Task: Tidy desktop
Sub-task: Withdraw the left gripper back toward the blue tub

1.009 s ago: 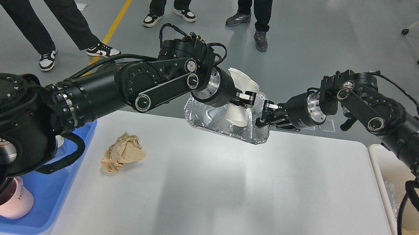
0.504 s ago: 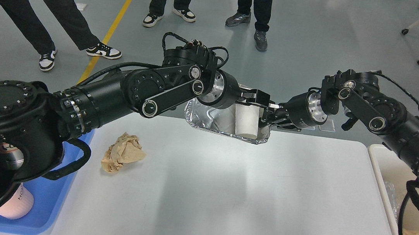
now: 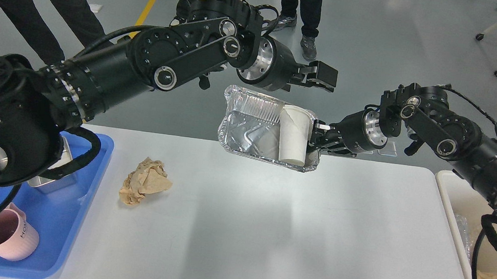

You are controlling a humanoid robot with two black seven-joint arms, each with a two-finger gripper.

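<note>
The white desktop [image 3: 266,234] fills the lower view. My right gripper [image 3: 315,139] is shut on the right rim of a silver foil tray [image 3: 249,132], holding it tilted above the desktop's far edge. A white paper cup [image 3: 293,135] lies inside the tray at its right side. My left gripper [image 3: 326,78] is above the tray, empty, its fingers apart. A crumpled brown paper ball [image 3: 144,186] lies on the desktop at the left.
A blue plastic tray [image 3: 57,249] at the left holds a pink mug [image 3: 7,236] and a metal container [image 3: 52,179]. A beige bin [image 3: 462,217] with brown paper inside stands at the right edge. People's legs [image 3: 299,6] stand beyond the table.
My left gripper let go of the white paper cup, which now lies in the foil tray, and rose up and away. The right gripper and tray stayed put.
</note>
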